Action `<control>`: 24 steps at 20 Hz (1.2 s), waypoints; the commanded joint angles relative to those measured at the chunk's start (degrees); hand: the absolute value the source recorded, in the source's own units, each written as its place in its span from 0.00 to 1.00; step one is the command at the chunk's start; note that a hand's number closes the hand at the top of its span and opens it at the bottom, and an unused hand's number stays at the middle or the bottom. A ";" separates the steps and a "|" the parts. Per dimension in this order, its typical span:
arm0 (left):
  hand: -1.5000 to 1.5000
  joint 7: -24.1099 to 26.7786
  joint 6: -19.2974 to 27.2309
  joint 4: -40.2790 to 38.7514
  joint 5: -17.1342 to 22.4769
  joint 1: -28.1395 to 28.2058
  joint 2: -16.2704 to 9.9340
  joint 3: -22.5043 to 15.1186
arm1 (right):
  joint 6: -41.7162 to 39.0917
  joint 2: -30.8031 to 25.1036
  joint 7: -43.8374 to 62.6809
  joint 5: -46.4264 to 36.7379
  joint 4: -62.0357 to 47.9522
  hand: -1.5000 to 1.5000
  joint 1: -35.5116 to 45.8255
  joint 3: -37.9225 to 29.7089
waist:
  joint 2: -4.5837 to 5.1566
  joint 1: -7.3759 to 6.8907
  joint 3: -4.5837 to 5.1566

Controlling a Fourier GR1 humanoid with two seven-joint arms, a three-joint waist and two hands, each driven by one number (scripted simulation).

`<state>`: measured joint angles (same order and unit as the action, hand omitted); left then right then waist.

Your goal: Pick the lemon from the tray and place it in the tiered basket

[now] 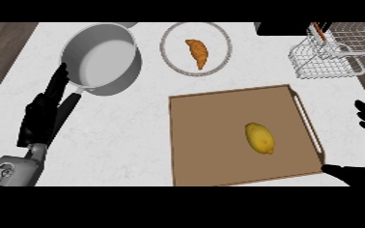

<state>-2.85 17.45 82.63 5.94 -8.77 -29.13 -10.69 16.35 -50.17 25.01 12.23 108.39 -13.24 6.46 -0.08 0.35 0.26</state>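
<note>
Head view: right hand (349, 174) shows only at the right edge, fingers spread apart, empty. Just left of it the lemon (259, 137) lies on the brown tray (206, 125). Beyond it stands the wire tiered basket (324, 53). Left hand (43, 111) rests open far left.

White marbled counter (128, 140), dark wood strip (13, 43) at left.

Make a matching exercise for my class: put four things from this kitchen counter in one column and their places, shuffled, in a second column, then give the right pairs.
Things:
1. lemon
2. croissant
3. pan
4. tiered basket

Places:
A. on the white plate
B. far right corner of the counter
C. on the brown tray
D. far left, handle towards the left robot hand

Pairs: 1-C, 2-A, 3-D, 4-B
</note>
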 commanded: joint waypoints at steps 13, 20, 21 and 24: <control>0.50 -1.80 0.06 0.78 -4.85 -1.27 4.60 -0.24 | -10.77 3.83 36.92 -4.01 -2.73 0.00 25.63 12.78 | 0.16 -1.13 -0.25; 0.50 -2.10 -2.37 -0.67 -4.13 -2.38 4.88 2.38 | -13.16 7.37 46.12 -6.53 -4.08 0.00 30.75 17.09 | 0.10 -0.79 -0.21; 0.50 -1.01 -2.92 4.76 -4.37 3.68 2.78 2.16 | -13.33 7.17 47.20 -6.29 -4.24 0.00 31.18 16.75 | -0.05 -1.36 -0.22; 0.50 1.91 -2.34 -2.63 -6.08 -0.54 6.73 2.48 | -13.05 10.83 42.80 -10.92 -6.50 0.00 28.52 18.89 | 0.10 -0.42 -0.23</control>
<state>-2.64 14.84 81.97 1.37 -9.12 -24.58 -8.15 3.80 -42.63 62.34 4.91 102.59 15.15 23.23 0.02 -0.47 0.02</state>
